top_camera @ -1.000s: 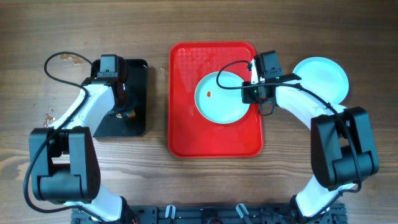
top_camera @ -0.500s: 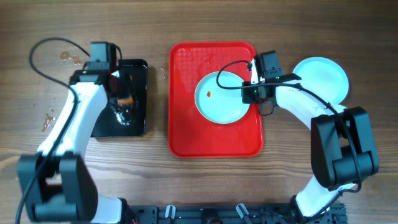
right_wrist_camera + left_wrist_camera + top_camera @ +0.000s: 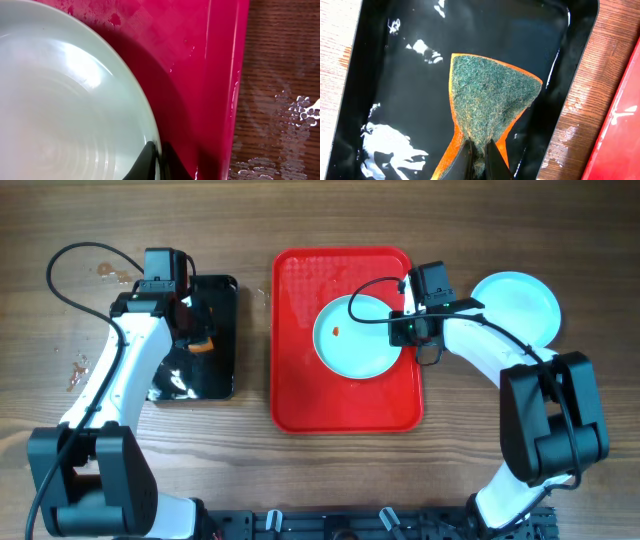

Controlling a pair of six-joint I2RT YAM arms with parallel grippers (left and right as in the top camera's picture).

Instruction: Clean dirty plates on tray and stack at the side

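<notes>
Carrying the wet sponge across from left to right is the step in hand, judged from how things lie on the table [image 3: 300,480]. The red tray [image 3: 300,380] sits mid-table with the dirty plate [image 3: 360,350] in its right half. The black tray [image 3: 215,380], with a film of water in it, lies just to its left.

A clean plate [image 3: 520,305] rests on the bare table off the red tray's right side; whether another lies under it cannot be told. The right claw [image 3: 156,155] is pinched on the dirty plate's right rim and should hold firm so the plate does not skate or tip under the wipe.

The left claw [image 3: 479,157] is clamped across the middle of the sponge [image 3: 490,105], which hangs over the black tray, green scouring face toward the wrist camera. The sponge should cross both tray rims well clear and land flat. The wipe should press toward the held rim and cover the small orange smear [image 3: 337,332] on the plate's left part.

Against a second ago, the left arm has risen and stretched out. The sponge, then low in the black tray, now hangs clear of the water. The glints in the water have shifted over the last half second, while the right arm and both plates lie as they did.
</notes>
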